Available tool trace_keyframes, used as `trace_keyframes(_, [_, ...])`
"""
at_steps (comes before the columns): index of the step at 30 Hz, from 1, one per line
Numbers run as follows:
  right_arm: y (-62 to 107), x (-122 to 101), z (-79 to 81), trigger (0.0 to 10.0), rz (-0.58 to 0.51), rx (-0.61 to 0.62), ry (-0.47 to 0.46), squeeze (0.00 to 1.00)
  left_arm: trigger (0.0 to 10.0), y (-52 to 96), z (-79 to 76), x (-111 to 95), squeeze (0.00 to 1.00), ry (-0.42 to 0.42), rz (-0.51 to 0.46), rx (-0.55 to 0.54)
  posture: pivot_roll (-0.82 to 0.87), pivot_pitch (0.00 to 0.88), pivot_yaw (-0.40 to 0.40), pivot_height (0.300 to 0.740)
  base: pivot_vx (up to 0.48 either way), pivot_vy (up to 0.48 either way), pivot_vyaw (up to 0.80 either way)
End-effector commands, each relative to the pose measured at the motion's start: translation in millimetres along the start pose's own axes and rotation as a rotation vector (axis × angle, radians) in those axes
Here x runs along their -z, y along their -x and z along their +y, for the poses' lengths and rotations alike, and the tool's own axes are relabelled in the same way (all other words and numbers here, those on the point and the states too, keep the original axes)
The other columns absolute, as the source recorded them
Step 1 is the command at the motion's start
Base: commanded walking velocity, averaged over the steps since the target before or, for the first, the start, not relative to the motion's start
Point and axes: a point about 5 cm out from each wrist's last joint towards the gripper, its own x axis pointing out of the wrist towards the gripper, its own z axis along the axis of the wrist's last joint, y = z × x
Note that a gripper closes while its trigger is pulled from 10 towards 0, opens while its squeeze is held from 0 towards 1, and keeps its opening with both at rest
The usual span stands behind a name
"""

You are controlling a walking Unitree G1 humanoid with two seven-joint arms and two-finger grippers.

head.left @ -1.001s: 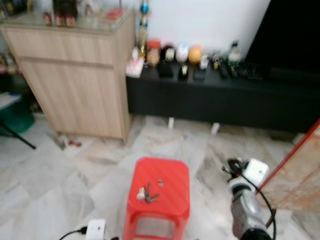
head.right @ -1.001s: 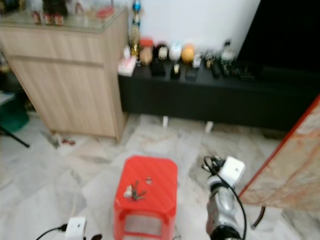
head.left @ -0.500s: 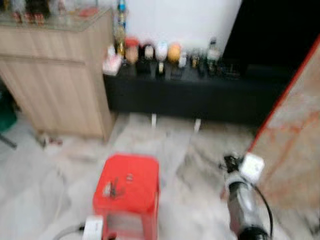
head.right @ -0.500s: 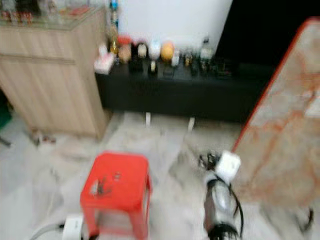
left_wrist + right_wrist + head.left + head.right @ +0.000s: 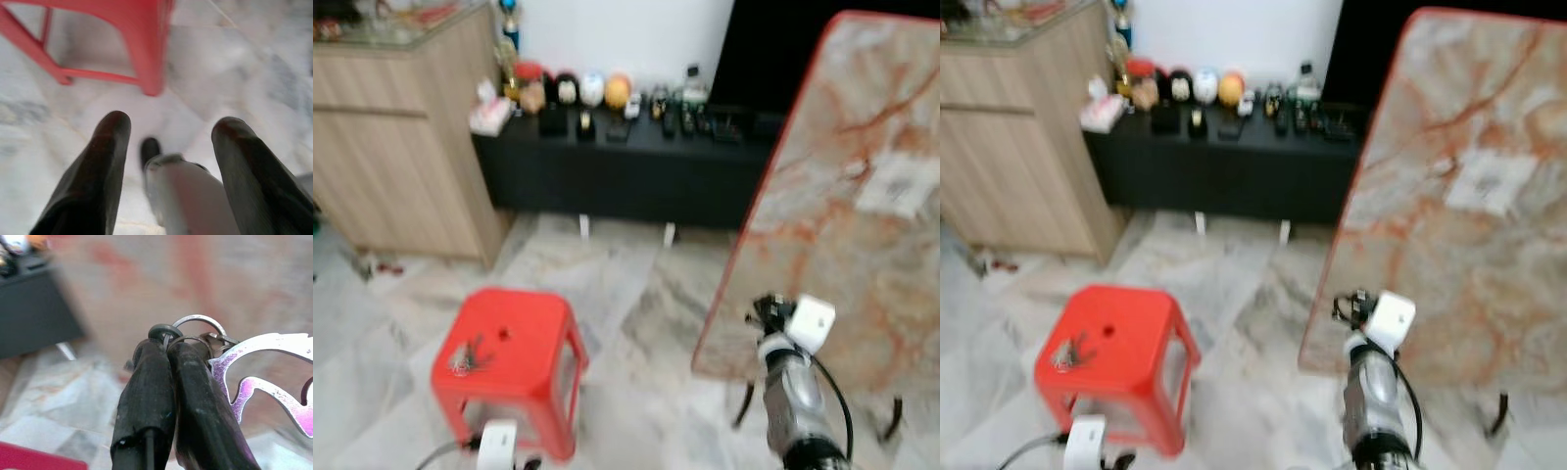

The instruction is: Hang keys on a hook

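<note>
In the right wrist view my right gripper (image 5: 168,341) is shut on a bunch of key rings (image 5: 198,325), and a silver and purple key fob (image 5: 264,377) hangs off them. The head views show that arm (image 5: 788,382) held low at the right, in front of a leaning marble-patterned board (image 5: 862,196). A second small bunch of keys (image 5: 465,357) lies on top of a red plastic stool (image 5: 509,343) at the lower left. My left gripper (image 5: 168,127) hangs open over the floor beside a leg of the stool (image 5: 151,54), holding nothing.
A long black low cabinet (image 5: 626,181) with small ornaments stands against the far wall. A light wooden cabinet (image 5: 401,147) stands at the left. The board has a red edge and thin black legs (image 5: 744,406). Pale marble floor tiles (image 5: 636,304) lie between the stool and the board.
The whole picture has slid left, so the camera has turned right: the stool now sits at the lower left and the marble-patterned board is in view. My right gripper still grips the keys.
</note>
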Motion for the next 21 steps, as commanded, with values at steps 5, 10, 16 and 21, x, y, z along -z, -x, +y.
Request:
trace_keyframes(5, [-7.5,-17,5.5,10.0,-0.069,-0.008,0.011,0.0,10.0,1.7,2.6,6,0.0,-0.012,0.024,0.0,0.02,0.0,-0.062,0.74,0.0,0.0,0.0])
trace_keyframes(10, [-12.8,-31,1.1,10.0,-0.116,0.015,0.007,0.0,10.0,1.2,3.2,3,0.0,0.0,0.011,-0.004,0.02,0.0,-0.063,0.74,0.0,0.0,0.0])
trace_keyframes(16, [-15.2,-35,4.1,10.0,-0.127,0.003,0.014,0.0,10.0,0.5,1.6,2,0.0,-0.003,0.009,0.005,0.02,0.0,-0.068,0.74,0.0,0.0,0.0])
trace_keyframes(21, [-14.7,-32,7.0,10.0,-0.117,-0.003,0.016,0.0,10.0,0.1,-1.8,2,0.0,-0.013,0.017,0.02,0.02,0.0,-0.069,0.74,0.0,-0.28,0.0])
